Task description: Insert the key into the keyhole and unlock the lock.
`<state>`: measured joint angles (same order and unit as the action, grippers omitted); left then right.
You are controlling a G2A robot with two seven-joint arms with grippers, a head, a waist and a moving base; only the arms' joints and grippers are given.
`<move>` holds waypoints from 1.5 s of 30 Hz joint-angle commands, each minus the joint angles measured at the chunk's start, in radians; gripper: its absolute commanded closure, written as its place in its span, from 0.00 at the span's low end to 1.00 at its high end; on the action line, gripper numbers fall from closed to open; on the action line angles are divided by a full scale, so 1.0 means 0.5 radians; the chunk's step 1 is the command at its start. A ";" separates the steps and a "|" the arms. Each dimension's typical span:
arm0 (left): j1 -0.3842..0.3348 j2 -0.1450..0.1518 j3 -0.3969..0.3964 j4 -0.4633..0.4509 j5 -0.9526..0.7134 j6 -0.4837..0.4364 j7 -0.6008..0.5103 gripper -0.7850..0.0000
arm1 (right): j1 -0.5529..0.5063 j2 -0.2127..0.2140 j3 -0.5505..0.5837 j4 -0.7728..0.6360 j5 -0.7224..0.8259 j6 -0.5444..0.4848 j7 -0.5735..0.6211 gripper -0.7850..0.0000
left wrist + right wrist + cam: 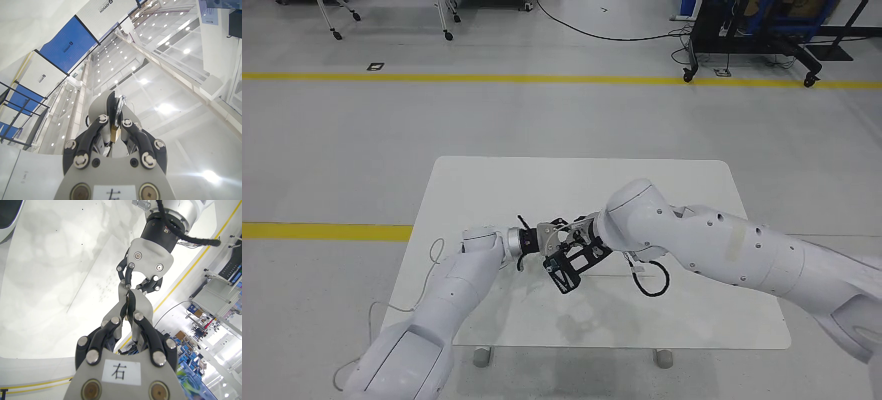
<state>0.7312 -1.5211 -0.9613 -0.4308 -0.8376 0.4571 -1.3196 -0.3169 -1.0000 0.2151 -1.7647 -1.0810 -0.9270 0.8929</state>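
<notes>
Brass shows between our left fingers (99, 108): that is the lock (115, 133), and these fingers are clamped on it. Its brass body sits at the fingertips, on their upper side. A silver part (121, 105) runs down from it. So the lock's long side stands across our left fingers. That line runs roughly upright above the counter (682, 190), with the brass end up toward the right fingers. The lock is up in the air, not resting on the counter.

Our right fingers (142, 306) are pressed together on something thin with a little yellow shine. We think it is the key (128, 300), but the fingers hide most of it. It lies along the right fingers and points at the lock.

The two sets of tips meet roughly at a right angle, the right ones coming down from above. We think both things are picked up and lined up. We cannot tell if the key is in the keyhole yet. Pushing it in, if that is needed, and the turn look left to do.
</notes>
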 commanded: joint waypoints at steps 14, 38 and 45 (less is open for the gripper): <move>-0.008 -0.003 -0.003 0.016 -0.001 0.016 0.012 1.00 | -0.018 0.010 0.063 -0.022 0.004 0.009 0.009 0.64; -0.018 0.018 -0.051 0.025 0.054 -0.143 0.258 1.00 | -0.064 0.073 0.223 -0.066 0.058 0.055 0.013 0.00; -0.016 0.038 -0.087 0.018 0.058 -0.178 0.285 1.00 | -0.260 0.138 0.471 0.192 0.323 0.330 -0.562 0.00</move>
<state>0.7227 -1.5036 -1.0025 -0.4213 -0.8092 0.3690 -1.1775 -0.4164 -0.9424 0.4115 -1.7087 -0.9611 -0.7952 0.7604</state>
